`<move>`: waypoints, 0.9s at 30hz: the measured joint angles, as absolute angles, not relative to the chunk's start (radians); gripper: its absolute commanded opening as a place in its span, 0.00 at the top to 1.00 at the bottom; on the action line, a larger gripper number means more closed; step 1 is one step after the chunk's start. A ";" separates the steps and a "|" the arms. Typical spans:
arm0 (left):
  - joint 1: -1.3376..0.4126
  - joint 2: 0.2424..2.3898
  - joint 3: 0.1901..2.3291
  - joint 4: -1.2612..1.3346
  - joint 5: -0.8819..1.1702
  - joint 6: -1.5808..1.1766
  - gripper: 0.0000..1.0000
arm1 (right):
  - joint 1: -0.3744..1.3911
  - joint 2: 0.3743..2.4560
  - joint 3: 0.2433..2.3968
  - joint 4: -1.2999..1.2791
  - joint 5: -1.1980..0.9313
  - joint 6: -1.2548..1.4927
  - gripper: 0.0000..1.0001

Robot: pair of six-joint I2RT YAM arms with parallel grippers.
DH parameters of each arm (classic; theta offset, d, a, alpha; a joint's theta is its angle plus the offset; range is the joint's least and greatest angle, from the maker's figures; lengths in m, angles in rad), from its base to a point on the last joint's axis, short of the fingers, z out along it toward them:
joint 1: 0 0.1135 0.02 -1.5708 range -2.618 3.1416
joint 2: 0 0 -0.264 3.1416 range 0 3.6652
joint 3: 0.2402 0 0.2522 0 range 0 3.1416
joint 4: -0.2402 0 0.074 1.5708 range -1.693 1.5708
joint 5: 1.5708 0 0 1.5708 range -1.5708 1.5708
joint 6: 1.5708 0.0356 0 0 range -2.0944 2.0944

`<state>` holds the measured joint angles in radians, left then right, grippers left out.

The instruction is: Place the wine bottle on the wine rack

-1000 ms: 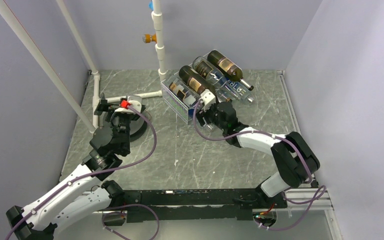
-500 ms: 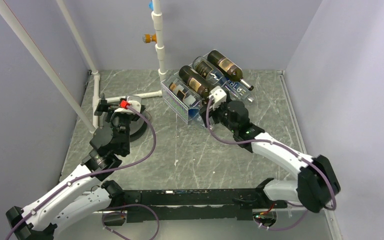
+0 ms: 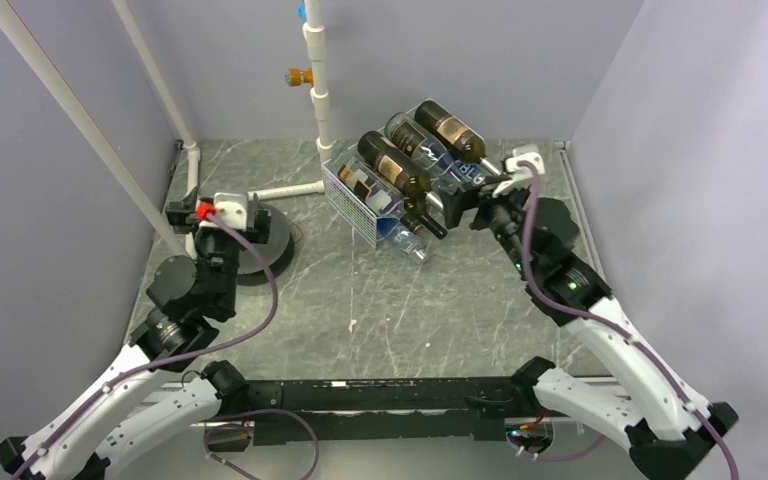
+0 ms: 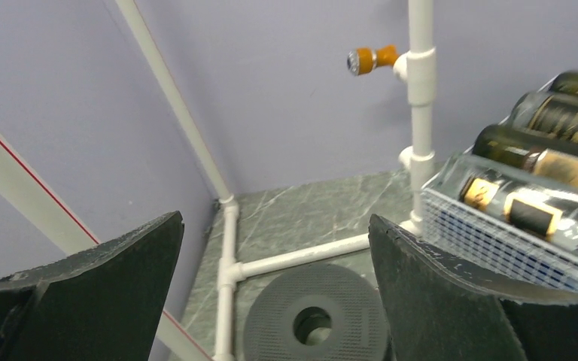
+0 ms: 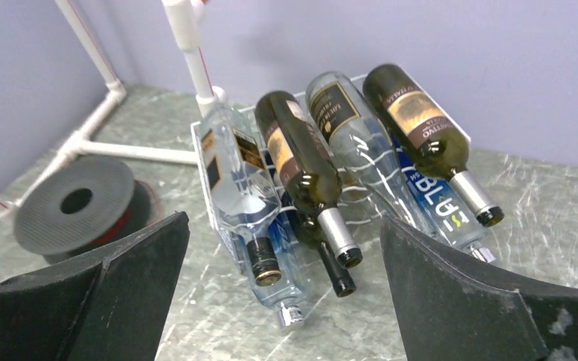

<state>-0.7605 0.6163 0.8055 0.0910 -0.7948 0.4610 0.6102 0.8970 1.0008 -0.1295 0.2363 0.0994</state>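
We are seeing the wine rack (image 3: 352,205) standing toward the back of the counter (image 3: 380,300). The wine bottle (image 3: 392,165) — dark glass, tan label, silver capsule — is lying in one of the rack's upper cradles, its neck sloping down past the rack's front edge. A clear bottle (image 5: 233,173) is resting just to its left. Another clear bottle (image 5: 346,128) and a second dark bottle (image 5: 414,124) are lying to its right, all pointing the same way. Beneath them, a blue-lettered bottle (image 5: 436,210) is sticking out of the rack's lower level.

The right end effector (image 3: 463,208) is hovering off the rack's front right corner, facing the bottle necks. Its fingers (image 5: 120,293) are spread wide and gripping nothing. The wine bottle is lying clear of them, out ahead of the gap between the two fingers, with its capsule the nearest part.

The left end effector (image 3: 182,215) is hanging well to the left of the rack, also spread wide and empty. It is sitting above the far left side of a black spool (image 3: 260,245) that is lying flat on the counter. A white pipe post (image 3: 318,90) is rising just behind the rack's left end — an orange fitting (image 3: 300,75) is sticking out of it partway up.
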 measured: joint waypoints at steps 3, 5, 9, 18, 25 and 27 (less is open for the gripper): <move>-0.760 0.597 0.843 0.041 -0.770 0.373 0.00 | 0.610 0.828 1.039 -0.187 0.230 0.109 0.00; -0.760 0.587 0.868 -0.014 -0.751 0.292 0.00 | 0.610 0.786 1.057 -0.210 0.232 0.109 0.00; -0.760 0.568 0.919 -0.146 -0.706 0.120 0.00 | 0.610 0.731 1.083 -0.246 0.265 0.107 0.00; -0.760 0.439 1.102 -0.335 -0.629 -0.129 0.01 | 0.610 0.605 1.123 -0.263 0.332 0.069 0.00; -0.760 0.361 1.253 -0.347 -0.595 -0.175 0.01 | 0.610 0.529 1.198 -0.257 0.386 0.022 0.00; -0.760 0.355 1.281 -0.350 -0.586 -0.179 0.00 | 0.610 0.524 1.217 -0.252 0.397 0.009 0.00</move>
